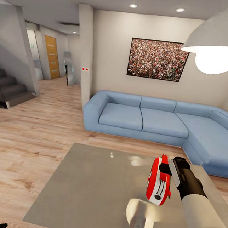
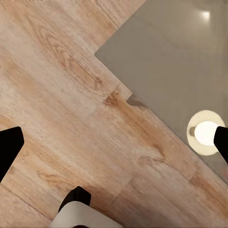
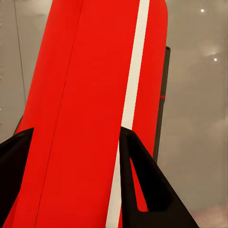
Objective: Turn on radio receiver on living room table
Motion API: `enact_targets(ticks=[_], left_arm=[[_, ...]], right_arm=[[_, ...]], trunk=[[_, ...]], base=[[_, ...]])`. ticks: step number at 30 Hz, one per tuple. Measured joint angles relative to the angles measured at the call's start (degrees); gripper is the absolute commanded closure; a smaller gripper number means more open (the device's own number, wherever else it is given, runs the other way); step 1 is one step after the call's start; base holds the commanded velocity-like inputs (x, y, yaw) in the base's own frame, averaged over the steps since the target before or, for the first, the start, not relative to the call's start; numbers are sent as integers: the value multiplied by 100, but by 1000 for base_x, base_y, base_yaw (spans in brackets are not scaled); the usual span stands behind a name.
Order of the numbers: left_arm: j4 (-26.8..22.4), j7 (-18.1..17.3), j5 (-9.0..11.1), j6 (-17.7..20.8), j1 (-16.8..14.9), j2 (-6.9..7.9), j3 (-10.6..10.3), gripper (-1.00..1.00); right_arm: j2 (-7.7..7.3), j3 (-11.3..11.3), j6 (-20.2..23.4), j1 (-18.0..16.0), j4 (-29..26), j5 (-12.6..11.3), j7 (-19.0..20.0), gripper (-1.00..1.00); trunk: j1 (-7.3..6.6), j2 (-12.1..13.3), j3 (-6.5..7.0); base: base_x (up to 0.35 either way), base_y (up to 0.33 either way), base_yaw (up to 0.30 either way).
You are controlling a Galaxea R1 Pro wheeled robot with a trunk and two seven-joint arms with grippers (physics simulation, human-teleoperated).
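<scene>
Our right hand (image 1: 165, 169) grips the red radio (image 1: 158, 183) and holds it raised above the desk (image 1: 94, 190), probably to reach its switch, while our left hand (image 2: 114, 156) hangs open over the floor (image 2: 57, 95) beside the desk.

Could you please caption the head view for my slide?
Right gripper holds the red radio receiver lifted above the grey table, blue sofa behind.

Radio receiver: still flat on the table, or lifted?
Lifted and tipped on edge: the radio receiver sits clamped in the right gripper above the table.
</scene>
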Motion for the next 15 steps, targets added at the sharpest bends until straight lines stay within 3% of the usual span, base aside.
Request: enact_targets(ticks=[15], left_arm=[[-1, 0, -3, 0, 1, -3, 0, -100]], right_arm=[[0, -1, 0, 0, 5, -6, 0, 100]], trunk=[[-329, 602, 269]], base=[[0, 0, 0]])
